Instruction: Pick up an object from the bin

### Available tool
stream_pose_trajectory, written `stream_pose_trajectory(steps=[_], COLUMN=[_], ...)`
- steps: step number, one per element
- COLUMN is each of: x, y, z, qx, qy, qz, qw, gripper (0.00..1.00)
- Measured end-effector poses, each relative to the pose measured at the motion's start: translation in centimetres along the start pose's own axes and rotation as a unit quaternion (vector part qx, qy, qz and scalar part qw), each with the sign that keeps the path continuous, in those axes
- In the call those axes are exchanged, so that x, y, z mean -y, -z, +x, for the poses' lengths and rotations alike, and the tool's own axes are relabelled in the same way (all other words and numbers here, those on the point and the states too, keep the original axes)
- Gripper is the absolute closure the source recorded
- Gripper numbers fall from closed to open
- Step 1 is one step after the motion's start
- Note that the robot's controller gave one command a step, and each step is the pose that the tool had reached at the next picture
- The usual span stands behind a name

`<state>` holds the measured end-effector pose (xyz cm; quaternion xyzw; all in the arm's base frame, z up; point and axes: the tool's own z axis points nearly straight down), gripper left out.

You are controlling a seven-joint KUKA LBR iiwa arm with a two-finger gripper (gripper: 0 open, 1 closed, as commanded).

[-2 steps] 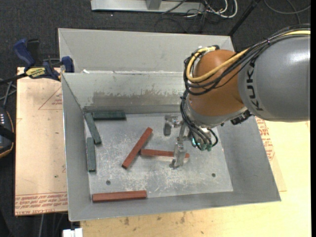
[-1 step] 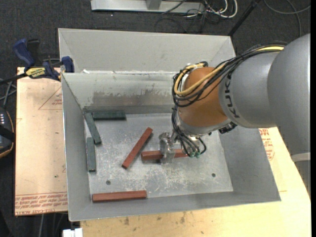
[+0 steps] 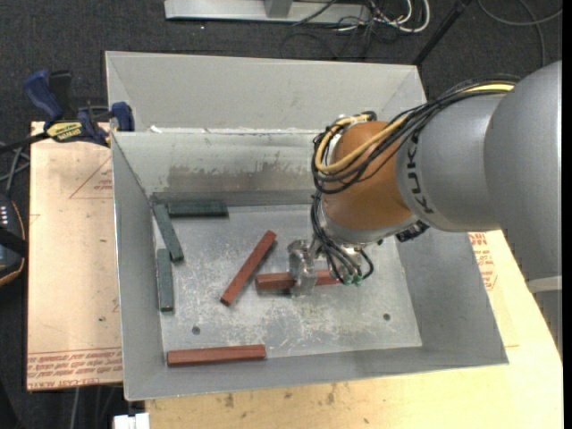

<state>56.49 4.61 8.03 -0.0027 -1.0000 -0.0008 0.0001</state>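
My gripper (image 3: 302,280) is down on the bin floor near its middle, under the orange wrist cover. Its metal fingers stand on either side of a short red-brown bar (image 3: 273,282) that lies flat and runs left to right; the bar's right end shows past the fingers. Whether the fingers press on the bar I cannot see. A second red-brown bar (image 3: 249,267) lies slanted just to the left, its lower end close to the first bar's left end.
A third red-brown bar (image 3: 215,356) lies along the front wall. Three dark grey-green bars rest at the left: one (image 3: 197,209) by the back wall, one (image 3: 168,233) slanted, one (image 3: 164,280) along the left wall. The arm covers the bin's right side.
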Motion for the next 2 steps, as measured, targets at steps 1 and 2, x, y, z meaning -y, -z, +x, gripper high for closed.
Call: stream_pose_trajectory(steps=[1, 2], x=[-0.6, 0.2], y=[-0.3, 12.6], z=[2.8, 0.8], qx=[0.0006, 0.0014], qy=[0.015, 0.013], qz=[0.000, 0.000], qw=[0.9999, 0.9999], gripper=[1.00, 1.00])
